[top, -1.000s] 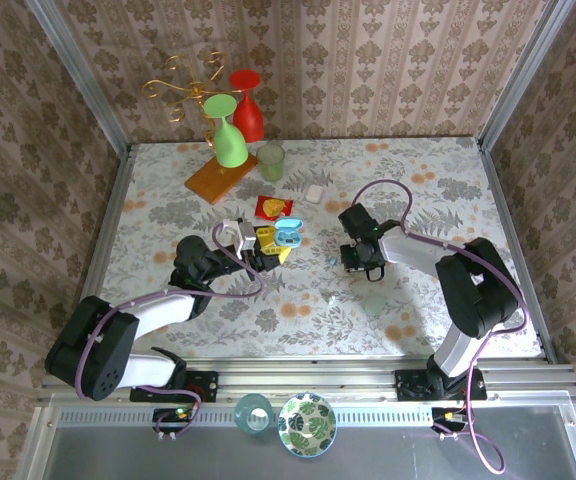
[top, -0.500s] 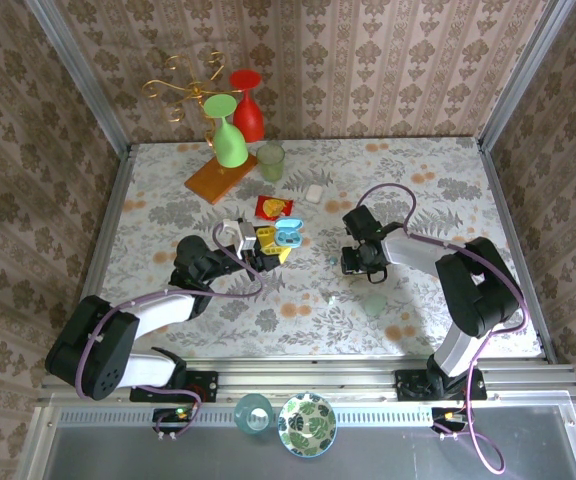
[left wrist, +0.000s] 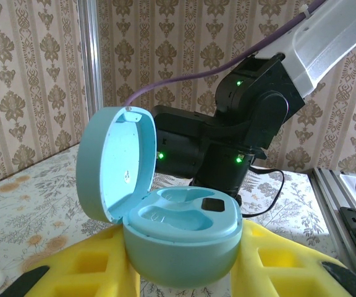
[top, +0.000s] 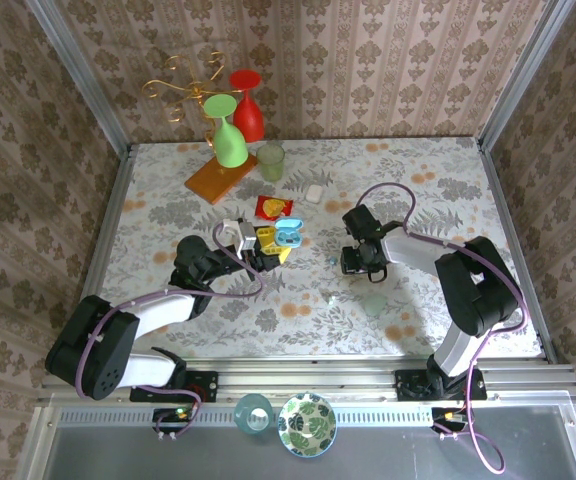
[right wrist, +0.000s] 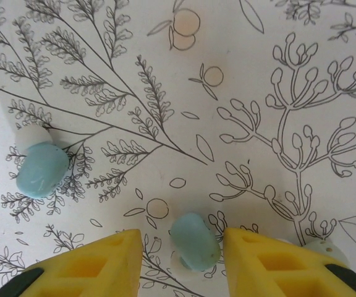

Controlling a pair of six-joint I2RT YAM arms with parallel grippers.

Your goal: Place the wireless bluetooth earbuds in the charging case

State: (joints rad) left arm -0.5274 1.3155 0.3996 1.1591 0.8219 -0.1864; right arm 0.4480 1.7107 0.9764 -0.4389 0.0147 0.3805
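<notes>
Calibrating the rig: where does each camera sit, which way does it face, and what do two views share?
Top external: above and behind the bases, looking down on the table; both arms, left gripper and right gripper show.
Left wrist: low, facing sideways across the table toward the right arm; own yellow fingers flank the open charging case.
Right wrist: looking straight down at the table; own fingers straddle an earbud.
Shared: top and left wrist both show the charging case.

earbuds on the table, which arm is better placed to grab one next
Right: the right gripper stands open astride one earbud on the table. The left gripper is busy holding the open charging case.
</notes>
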